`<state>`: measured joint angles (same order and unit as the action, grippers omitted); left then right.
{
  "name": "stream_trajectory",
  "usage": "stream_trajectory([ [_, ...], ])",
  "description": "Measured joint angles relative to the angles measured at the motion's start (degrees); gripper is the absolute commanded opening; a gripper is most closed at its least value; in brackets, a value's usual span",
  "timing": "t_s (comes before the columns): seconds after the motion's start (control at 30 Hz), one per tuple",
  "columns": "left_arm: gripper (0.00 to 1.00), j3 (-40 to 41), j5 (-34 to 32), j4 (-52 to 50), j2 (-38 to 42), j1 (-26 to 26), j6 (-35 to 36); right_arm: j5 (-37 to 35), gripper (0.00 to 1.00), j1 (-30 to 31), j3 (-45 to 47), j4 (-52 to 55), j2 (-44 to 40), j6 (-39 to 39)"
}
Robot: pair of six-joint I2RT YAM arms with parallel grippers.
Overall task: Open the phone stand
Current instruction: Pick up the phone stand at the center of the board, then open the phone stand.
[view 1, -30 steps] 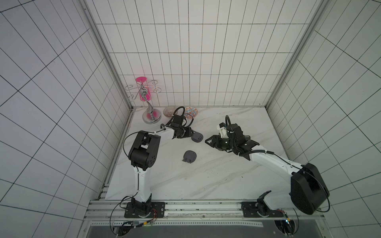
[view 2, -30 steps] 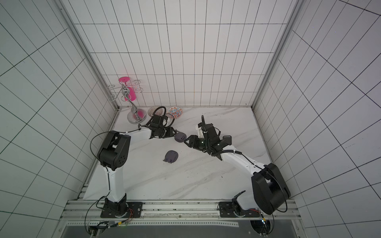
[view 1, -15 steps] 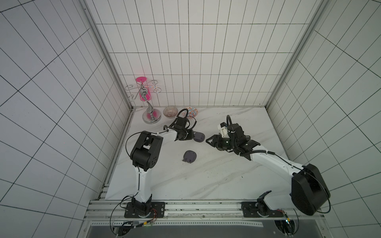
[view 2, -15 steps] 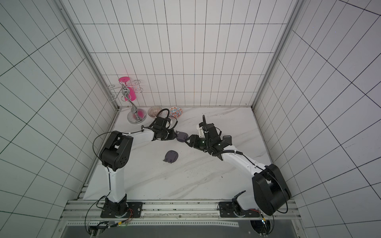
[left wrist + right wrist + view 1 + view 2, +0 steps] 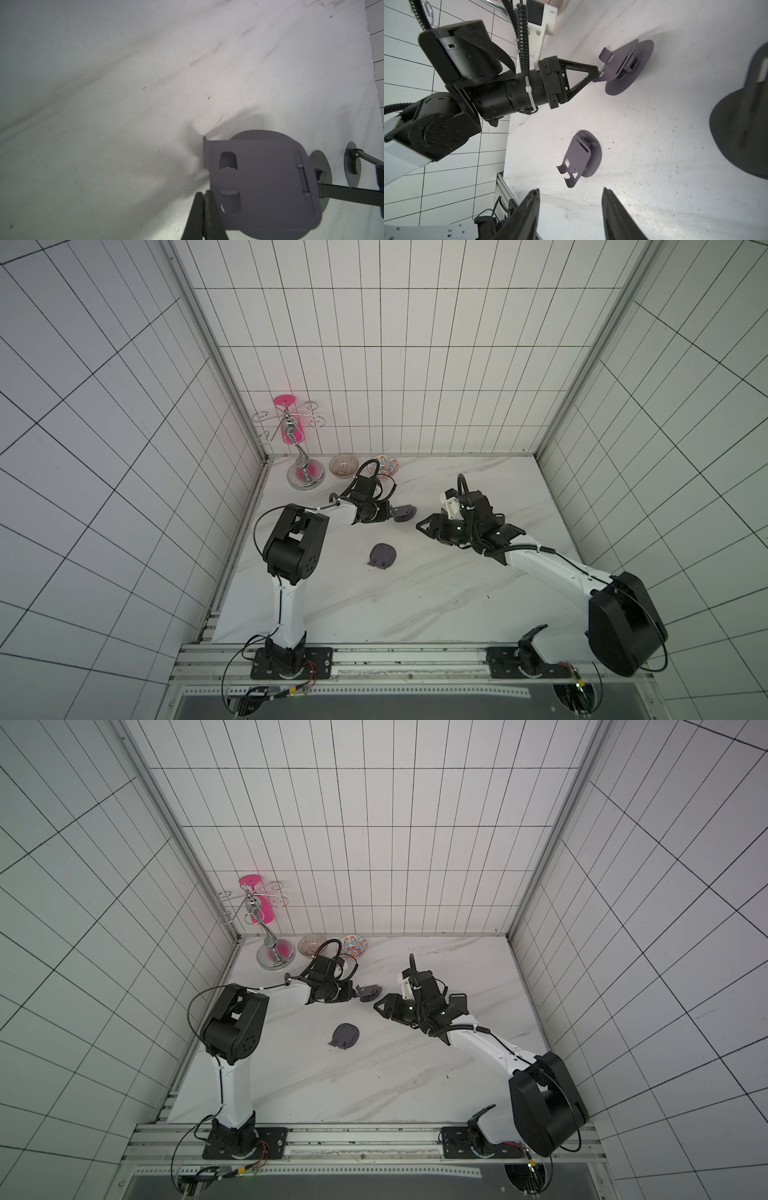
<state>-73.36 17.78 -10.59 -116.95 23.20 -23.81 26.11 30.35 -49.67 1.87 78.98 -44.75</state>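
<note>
Since a second ago the left end effector [image 5: 390,512] has reached forward from just short of the stand [image 5: 406,512] and closed. Its fingers [image 5: 199,209] are now pressed together, pinching the low corner of the stand's hinged plate [image 5: 610,68]. The stand has slid a little toward the right arm with it. The right arm has hardly shifted.

The stand sits toward the back of the white marbled surface [image 5: 415,605], left of the middle and between the two end effectors. Its plate is tipped up off the round base [image 5: 618,87]. Seen from the left wrist, the plate has two rounded slots and a lip along its free edge.

The right end effector [image 5: 424,526] hovers near the stand on the side away from the left arm. Its fingers [image 5: 529,209] are half open with nothing between them.

A second stand [image 5: 382,556] lies nearer the front, apart from both arms, its hooked plate slightly raised.

In the back left corner stand a chrome rack [image 5: 305,479], a pink cup [image 5: 291,437] and two patterned bowls [image 5: 343,465].

A blue mark on the left arm's white camera mount [image 5: 546,18] is too small to read.
</note>
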Motion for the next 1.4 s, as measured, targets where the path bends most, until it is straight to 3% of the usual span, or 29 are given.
stream_trajectory([
  [0.13, 0.00, 3.3, -2.4, -1.1, 4.0, 0.2, 0.0, 0.0, 0.43, 0.0, 0.0, 0.7, -1.2, 0.0],
  [0.3, 0.00, 6.1, -7.3, -5.2, 14.5, 2.0, 0.9, -0.2, 0.36, -0.4, -0.2, 3.8, -5.1, 0.9],
  [0.37, 0.00, 6.2, -9.2, -6.5, 19.2, 3.3, 1.4, 0.3, 0.39, -0.4, -0.5, 5.4, -6.5, 1.2],
  [0.47, 0.00, 6.2, -11.4, -7.8, 25.9, 5.5, 2.4, 3.0, 0.52, -0.7, -0.7, 6.7, -8.0, 1.0],
  [0.63, 0.00, 6.1, -16.3, -11.7, 33.6, 9.6, 4.9, 6.4, 0.51, -0.7, -0.8, 7.7, -13.4, -0.8],
  [0.93, 0.00, 6.1, -24.7, -17.8, 40.6, 14.2, 7.8, 4.5, 0.47, -1.9, -8.9, 14.5, -25.1, -0.5],
  [1.4, 0.00, 6.1, -33.0, -20.2, 44.8, 20.7, 9.1, 9.9, 0.42, -1.9, -6.8, 5.1, -19.7, -9.1],
])
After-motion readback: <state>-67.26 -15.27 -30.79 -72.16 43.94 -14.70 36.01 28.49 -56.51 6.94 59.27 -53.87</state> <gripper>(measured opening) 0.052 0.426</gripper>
